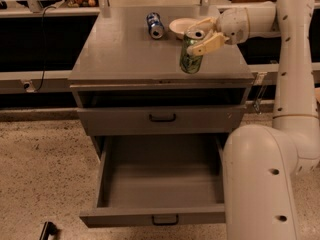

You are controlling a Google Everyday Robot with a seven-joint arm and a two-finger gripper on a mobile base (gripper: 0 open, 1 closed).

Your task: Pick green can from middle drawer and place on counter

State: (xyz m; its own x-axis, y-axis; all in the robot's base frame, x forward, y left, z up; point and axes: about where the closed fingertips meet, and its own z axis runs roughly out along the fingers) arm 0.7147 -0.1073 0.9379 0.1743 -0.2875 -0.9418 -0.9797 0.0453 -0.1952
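Note:
The green can (pixel 190 54) is upright, slightly tilted, at the front right of the counter (pixel 125 49), its base on or just above the surface. My gripper (pixel 202 35) reaches in from the right and is shut on the can's upper part, one finger behind it and one (pixel 209 44) in front. The middle drawer (pixel 160 184) is pulled fully out below and is empty, with its black handle (pixel 165 219) on the front.
A blue-and-white can (pixel 155 25) lies on its side at the back of the counter. A pale bowl (pixel 181 27) sits just behind the green can. The shallower drawer front (pixel 162 118) is closed. My arm's base (pixel 260 184) stands next to the open drawer's right side.

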